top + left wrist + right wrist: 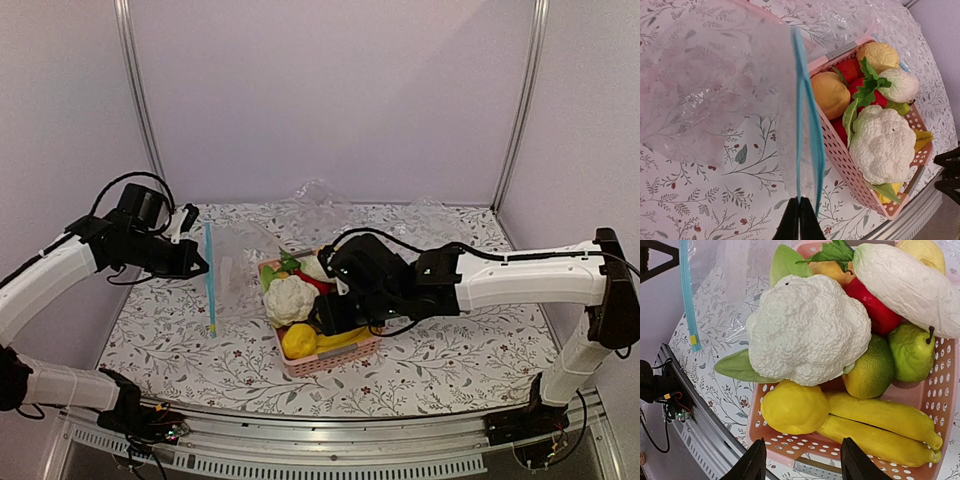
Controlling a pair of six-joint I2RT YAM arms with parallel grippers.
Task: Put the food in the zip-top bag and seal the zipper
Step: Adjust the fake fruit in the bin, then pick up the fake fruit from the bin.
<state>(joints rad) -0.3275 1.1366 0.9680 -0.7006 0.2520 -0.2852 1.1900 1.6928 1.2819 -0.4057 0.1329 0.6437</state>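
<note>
Bench (pixel 470 350) room lies mostly to the right and near side; the zip-top bag (pixel 715 80) is held up on the left, just beside the pink basket (pixel 840 150), where all the food sits. White cauliflower (pixel 807 330) crowds the basket's middle, and the banana bunch (pixel 880 425) lines the wall nearest the right claw (pixel 805 462). That claw is spread, with the yellow lemon-like fruit (pixel 795 407) directly ahead of it — the nearest pick, I judge; the round green fruit (pixel 872 372) and white oblong piece (pixel 910 285) lie farther in. The zipper (pixel 807 125) runs straight away from the left claw (pixel 800 222), which is pressed together on it — its two strips look slightly parted, so the carry goes leftward to that mouth
</note>
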